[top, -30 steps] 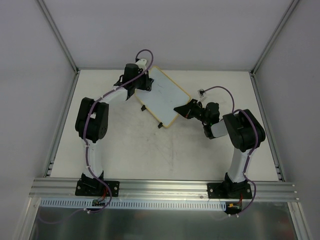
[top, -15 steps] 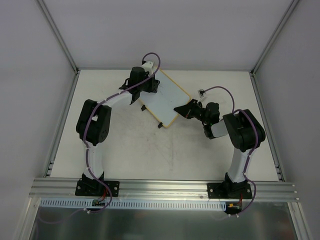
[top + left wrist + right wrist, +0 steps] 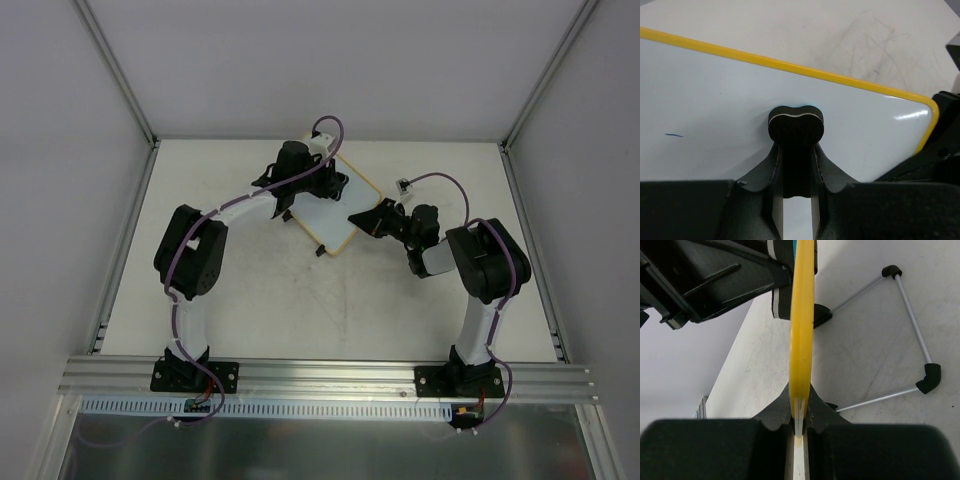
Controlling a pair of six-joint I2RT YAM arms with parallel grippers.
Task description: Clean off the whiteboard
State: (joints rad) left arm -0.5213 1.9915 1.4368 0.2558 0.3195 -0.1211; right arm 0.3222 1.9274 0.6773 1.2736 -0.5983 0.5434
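The whiteboard [image 3: 335, 222], white with a yellow frame, lies tilted at the back middle of the table. My left gripper [image 3: 322, 186] is over it, shut on a small black eraser block [image 3: 796, 125] that is pressed on the white surface [image 3: 715, 85] near the far yellow edge. A short blue mark [image 3: 674, 135] shows to the eraser's left. My right gripper [image 3: 366, 220] is shut on the board's right edge; in the right wrist view the yellow frame [image 3: 802, 315] runs edge-on between the jaws of that gripper [image 3: 801, 396].
Two black clips [image 3: 320, 250] stick out from the board's near edge. A thin wire stand with black corner caps [image 3: 912, 335] lies on the table under the board. Grey walls and metal rails enclose the table [image 3: 300, 310].
My left gripper has slid to the right across the board with the eraser, from its far-left corner toward the far-right part. The right arm and the board have not moved.
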